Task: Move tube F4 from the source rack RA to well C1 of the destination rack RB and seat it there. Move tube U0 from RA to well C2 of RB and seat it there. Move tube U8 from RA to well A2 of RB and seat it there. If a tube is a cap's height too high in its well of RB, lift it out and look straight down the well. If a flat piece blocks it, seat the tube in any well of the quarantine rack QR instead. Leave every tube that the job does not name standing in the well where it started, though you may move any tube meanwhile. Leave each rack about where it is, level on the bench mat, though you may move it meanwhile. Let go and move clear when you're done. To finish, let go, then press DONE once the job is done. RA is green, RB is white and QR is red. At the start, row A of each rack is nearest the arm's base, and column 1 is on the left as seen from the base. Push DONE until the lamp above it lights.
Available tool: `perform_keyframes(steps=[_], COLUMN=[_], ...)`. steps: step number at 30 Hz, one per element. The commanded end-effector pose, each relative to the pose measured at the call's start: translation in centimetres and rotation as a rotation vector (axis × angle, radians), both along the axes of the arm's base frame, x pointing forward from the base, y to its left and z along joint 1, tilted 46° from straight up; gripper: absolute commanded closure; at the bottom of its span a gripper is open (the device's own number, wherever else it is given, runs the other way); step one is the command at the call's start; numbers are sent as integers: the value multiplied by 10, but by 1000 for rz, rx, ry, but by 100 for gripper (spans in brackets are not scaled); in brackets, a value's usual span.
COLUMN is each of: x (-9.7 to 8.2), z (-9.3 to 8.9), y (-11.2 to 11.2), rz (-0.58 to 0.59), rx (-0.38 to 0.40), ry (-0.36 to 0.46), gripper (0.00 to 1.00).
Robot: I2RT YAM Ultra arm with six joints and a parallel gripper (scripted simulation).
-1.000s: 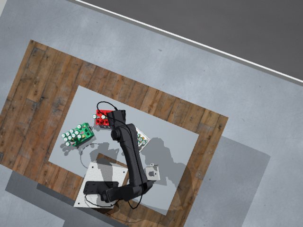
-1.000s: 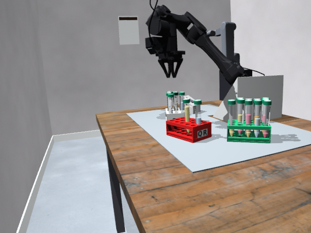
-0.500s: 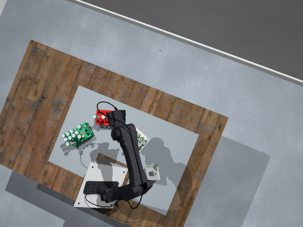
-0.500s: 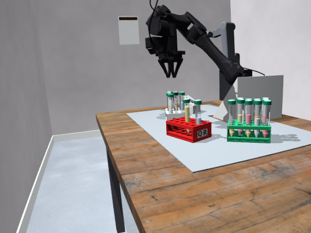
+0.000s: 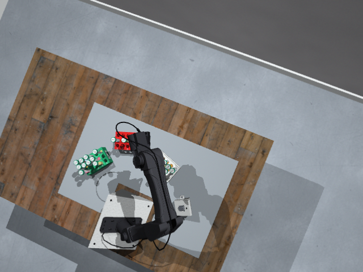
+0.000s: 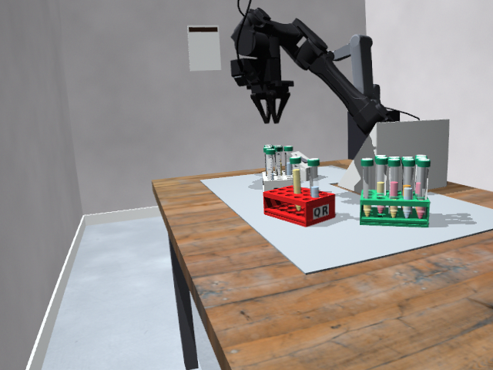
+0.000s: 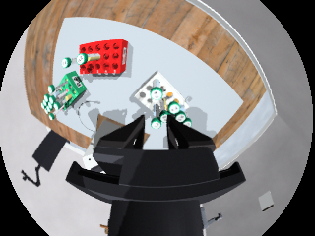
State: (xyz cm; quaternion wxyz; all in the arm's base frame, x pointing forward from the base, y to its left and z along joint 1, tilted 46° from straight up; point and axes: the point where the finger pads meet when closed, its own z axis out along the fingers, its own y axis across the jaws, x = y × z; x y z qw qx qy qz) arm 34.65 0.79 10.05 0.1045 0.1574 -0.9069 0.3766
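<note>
Honestly, the claw [image 6: 271, 121] [image 7: 156, 118] is partly apart, holding nothing; tubes [image 6: 367, 179] [image 7: 51, 88] look light, probably slick, so grab just below the cap.

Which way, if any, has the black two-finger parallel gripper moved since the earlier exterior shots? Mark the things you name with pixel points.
No visible move: the black two-finger parallel gripper [image 6: 271, 121] [image 7: 156, 118] hangs in the same spot, above the white rectangular tube rack [image 6: 274, 183] [image 7: 143, 101].
</note>
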Motion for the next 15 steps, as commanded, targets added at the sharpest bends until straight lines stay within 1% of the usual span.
perform_keyframes(steps=[1,2,9,11,12,14,15], x=[-13,-12,-30,-30,-22,-38,-40], z=[-14,-21,-54,-54,-51,-68,-72], y=[18,23,53,53,63,65,69], rz=[83,106,267,267,294,336,359], rx=[-4,5,21,21,41,28,30], ry=[113,117,285,285,263,356,380], gripper=[70,70,70,70,70,70,70])
